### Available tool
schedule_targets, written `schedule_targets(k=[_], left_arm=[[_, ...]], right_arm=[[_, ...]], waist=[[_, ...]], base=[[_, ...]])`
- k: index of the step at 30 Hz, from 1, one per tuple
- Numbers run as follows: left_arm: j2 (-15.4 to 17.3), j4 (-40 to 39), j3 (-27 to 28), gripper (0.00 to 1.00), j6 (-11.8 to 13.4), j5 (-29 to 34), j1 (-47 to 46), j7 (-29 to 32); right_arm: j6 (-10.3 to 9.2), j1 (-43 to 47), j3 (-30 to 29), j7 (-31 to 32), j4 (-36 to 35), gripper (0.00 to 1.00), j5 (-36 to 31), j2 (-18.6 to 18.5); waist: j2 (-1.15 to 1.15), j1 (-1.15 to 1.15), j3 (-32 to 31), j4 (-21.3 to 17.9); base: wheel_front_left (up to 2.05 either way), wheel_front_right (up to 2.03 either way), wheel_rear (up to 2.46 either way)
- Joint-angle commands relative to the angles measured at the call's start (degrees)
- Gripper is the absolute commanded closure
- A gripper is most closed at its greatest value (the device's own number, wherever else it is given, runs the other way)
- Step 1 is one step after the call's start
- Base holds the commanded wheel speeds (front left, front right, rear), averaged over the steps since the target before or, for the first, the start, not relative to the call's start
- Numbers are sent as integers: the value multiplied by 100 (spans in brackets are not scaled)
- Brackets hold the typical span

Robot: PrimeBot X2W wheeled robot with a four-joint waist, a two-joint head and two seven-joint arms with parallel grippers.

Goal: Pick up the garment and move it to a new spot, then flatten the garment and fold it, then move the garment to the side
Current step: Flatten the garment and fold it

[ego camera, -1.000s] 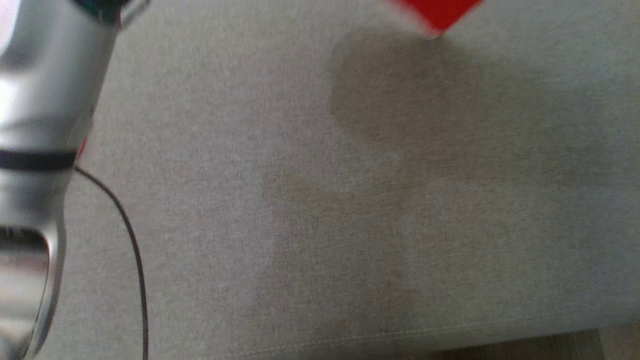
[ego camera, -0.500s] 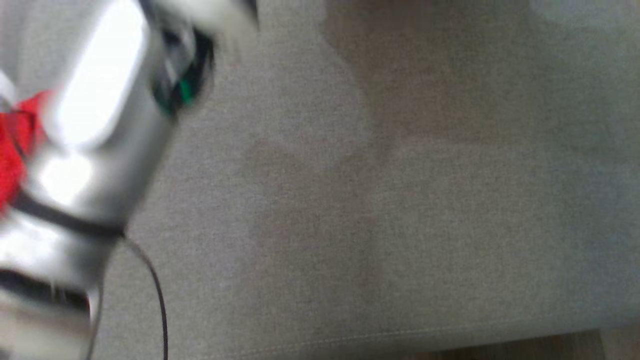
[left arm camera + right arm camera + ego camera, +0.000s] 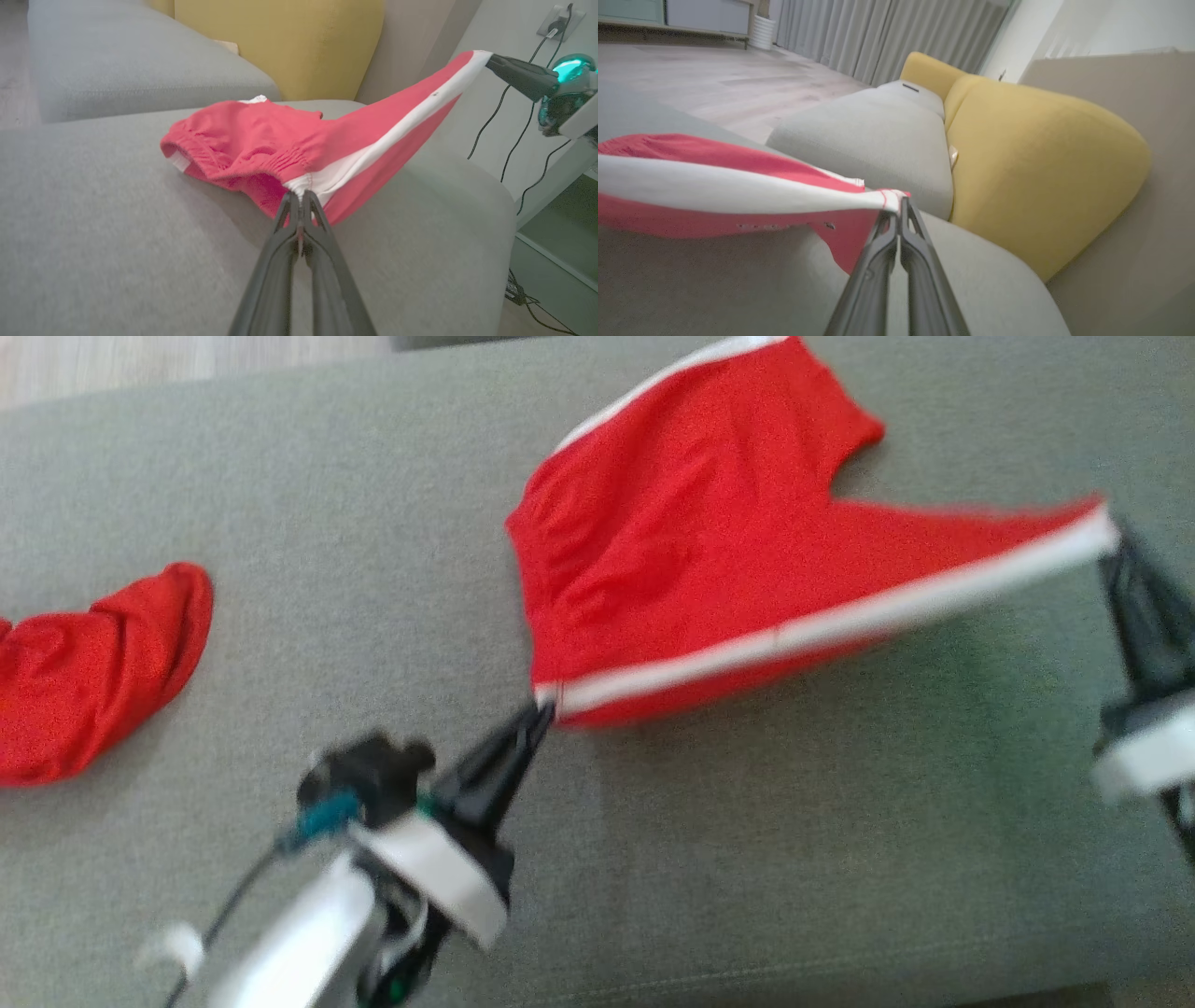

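On the grey sofa, left claw and right claw pinch the garment taut. Flattening seems underway; folding remains.

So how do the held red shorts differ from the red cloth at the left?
The shorts carry a white stripe; the other cloth looks plain red. The shorts are stretched taut between the left gripper and right gripper; the other cloth lies bunched, untouched. Both are red, on the grey sofa.

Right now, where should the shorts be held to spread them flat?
Grip the shorts at both ends of the white stripe, from the near side. The left end effector pinches the waistband corner, the right end effector the hem corner; the stripe runs taut between.
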Motion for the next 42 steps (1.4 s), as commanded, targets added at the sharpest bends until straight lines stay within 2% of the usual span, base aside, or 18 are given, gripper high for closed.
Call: schedule_targets(k=[1,9,14,16,20,25,29,35,42], left_arm=[[133,-217,278,100,34,54,-119,-29],[268,-700,433,100,149,387,1060,-29],[224,-974,473,100,135,171,1056,36],[152,-1021,461,100,113,123,819,108],[-175,-918,523,100,78,-120,220,183],[-627,-453,551,100,19,-841,-559,403],[-808,-44,538,100,3,-1151,-1231,410],[-923,537,392,100,-1,-1548,-1966,424],[-972,1131,50,100,-2,-1938,-2574,345]], right_arm=[[39,94,-43,58,-264,100,-5,-86],[39,1802,-626,1071,-1903,100,-20,26],[39,1951,-792,1708,-2425,100,10,-97],[39,1754,-778,1914,-2361,100,50,-193],[39,1257,-602,2135,-2023,100,97,-646],[39,462,-289,2484,-1485,100,412,-1277],[39,-341,119,2714,-1105,100,767,-1743],[39,-1635,995,2858,-480,100,1214,-2141],[39,-3146,2509,2953,262,100,1577,-2404]], waist=[[0,1,-74,-61],[0,1,-145,-49],[0,1,-58,56],[0,1,12,151],[0,1,234,407],[0,1,609,699],[0,1,888,871],[0,1,1089,1091],[0,1,1225,1278]], base=[[0,0,0],[0,0,0],[0,0,0],[0,0,0],[0,0,0],[0,0,0],[0,0,0],[0,0,0],[0,0,0]])
